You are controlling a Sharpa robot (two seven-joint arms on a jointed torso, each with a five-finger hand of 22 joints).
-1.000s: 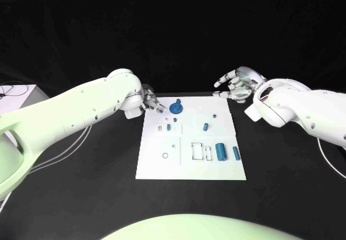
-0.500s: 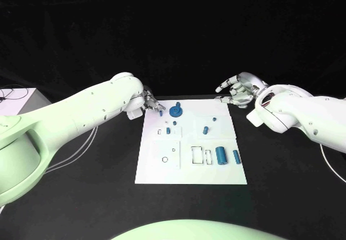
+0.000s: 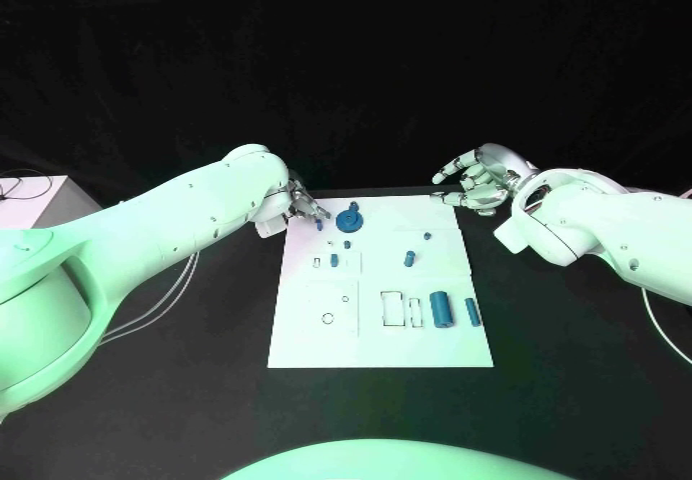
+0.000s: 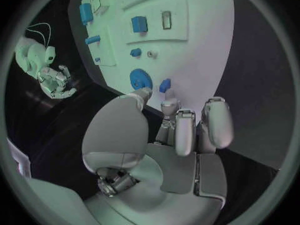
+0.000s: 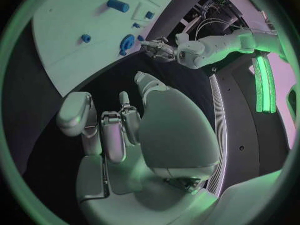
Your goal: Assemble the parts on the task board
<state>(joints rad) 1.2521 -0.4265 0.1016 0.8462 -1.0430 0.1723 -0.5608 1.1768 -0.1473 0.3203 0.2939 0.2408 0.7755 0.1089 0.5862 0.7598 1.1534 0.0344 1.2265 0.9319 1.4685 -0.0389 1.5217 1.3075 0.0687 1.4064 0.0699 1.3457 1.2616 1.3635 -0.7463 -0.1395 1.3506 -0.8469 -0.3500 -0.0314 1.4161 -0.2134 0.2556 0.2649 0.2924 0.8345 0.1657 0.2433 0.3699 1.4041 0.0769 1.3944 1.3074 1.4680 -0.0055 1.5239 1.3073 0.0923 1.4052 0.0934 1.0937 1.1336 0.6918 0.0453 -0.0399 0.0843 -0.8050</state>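
The left hand [image 3: 300, 207] hides the task board's [image 3: 379, 340] far left corner; the small part [image 3: 320, 224] by its fingers [image 4: 181, 130] is blue.

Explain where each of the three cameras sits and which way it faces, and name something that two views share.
Head view: on the robot's head, looking down at the task board; both arms and hands show.
Left wrist view: behind the left hand, facing the board's far corner.
Right wrist view: behind the right hand, facing the board's far edge.
Shared: all three show the round blue part.
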